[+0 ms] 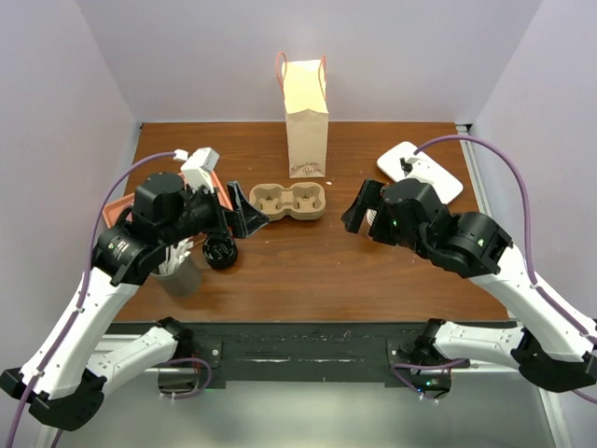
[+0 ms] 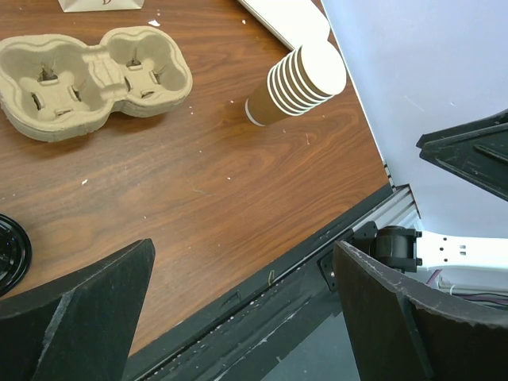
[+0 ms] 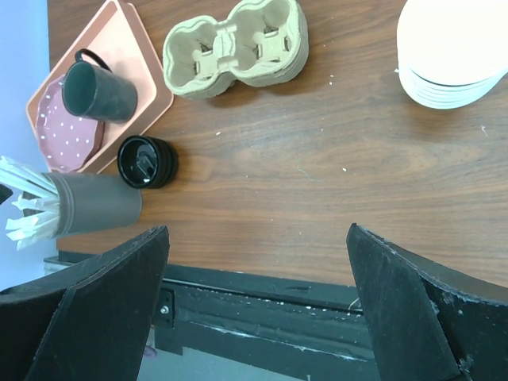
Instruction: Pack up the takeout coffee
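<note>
Both arms hover above the desk (image 1: 308, 266) with nothing in their grip. The left end effector (image 2: 242, 262) has its jaws spread wide over bare wood, and the right end effector (image 3: 258, 234) is released the same way. One sign of the takeout coffee is a stack of black lids at the left of centre in the top view, just beside a grey holder of stirrers (image 1: 179, 273) and below the left end of the cardboard carrier (image 1: 287, 201). No view shows a paper wall beneath the lids, which lie on the bare wood, so no cup stands under them. A stack of lidless cups (image 2: 298, 83) stands upright at the upper right of the left wrist view. The paper bag (image 1: 306, 117) stands upright at the top centre, behind the carrier. The step in hand looks like the first reach, and the right arm seems the natural choice, as it is the nearer one to the cups. It would do well to move in over the cups and come down with one finger on each side. It should close on the paper wall rather than on the rims. The jaws should line up so that neither finger pushes into the white slab behind the stack. The lift should be straight up, with the stack kept level.
</note>
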You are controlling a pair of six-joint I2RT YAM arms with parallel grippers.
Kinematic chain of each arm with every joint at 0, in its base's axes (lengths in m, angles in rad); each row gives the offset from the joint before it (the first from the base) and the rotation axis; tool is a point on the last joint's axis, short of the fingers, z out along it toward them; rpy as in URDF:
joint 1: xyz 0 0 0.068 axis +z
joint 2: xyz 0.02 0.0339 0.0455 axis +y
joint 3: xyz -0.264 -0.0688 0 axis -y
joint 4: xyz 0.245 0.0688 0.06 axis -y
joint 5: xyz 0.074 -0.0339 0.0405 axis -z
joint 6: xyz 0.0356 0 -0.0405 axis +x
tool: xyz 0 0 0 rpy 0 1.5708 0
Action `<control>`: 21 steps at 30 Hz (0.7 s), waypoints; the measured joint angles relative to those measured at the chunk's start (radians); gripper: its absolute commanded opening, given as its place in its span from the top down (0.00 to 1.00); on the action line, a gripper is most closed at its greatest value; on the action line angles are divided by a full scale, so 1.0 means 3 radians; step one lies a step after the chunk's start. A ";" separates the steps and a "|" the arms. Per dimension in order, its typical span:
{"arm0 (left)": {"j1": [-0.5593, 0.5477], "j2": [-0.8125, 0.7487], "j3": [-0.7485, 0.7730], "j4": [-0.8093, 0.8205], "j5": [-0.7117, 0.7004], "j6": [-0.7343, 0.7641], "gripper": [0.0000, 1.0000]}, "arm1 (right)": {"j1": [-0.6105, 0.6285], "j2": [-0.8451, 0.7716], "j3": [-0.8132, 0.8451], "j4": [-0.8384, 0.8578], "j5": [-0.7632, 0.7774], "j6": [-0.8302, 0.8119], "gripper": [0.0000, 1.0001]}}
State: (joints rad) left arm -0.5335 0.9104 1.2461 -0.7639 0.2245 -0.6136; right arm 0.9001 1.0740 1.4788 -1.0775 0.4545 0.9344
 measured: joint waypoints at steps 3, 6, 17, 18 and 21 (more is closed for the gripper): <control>0.0000 -0.0001 0.0000 0.0000 -0.0001 0.0000 0.00 | 0.0000 0.0014 0.0000 0.0001 0.0001 0.0000 0.03; 0.0000 -0.0004 0.0000 0.0000 -0.0001 0.0000 0.01 | 0.0000 0.0019 0.0000 -0.0014 0.0057 -0.0031 0.06; 0.0000 -0.0086 -0.0060 -0.0004 -0.0019 0.0000 0.01 | -0.0744 0.0662 0.0342 -0.0266 0.0763 -0.0764 0.43; 0.0000 -0.0086 -0.0060 -0.0003 -0.0028 0.0000 0.01 | -0.0905 0.0712 0.0334 -0.0228 0.0750 -0.0879 0.47; 0.0000 -0.0084 -0.0060 -0.0003 -0.0042 0.0000 0.01 | -0.1307 0.0799 0.0304 -0.0117 0.0628 -0.1146 0.53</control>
State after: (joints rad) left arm -0.5335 0.8852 1.2282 -0.7647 0.2119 -0.6136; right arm 0.5079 1.3136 1.5700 -1.1126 0.6430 0.5907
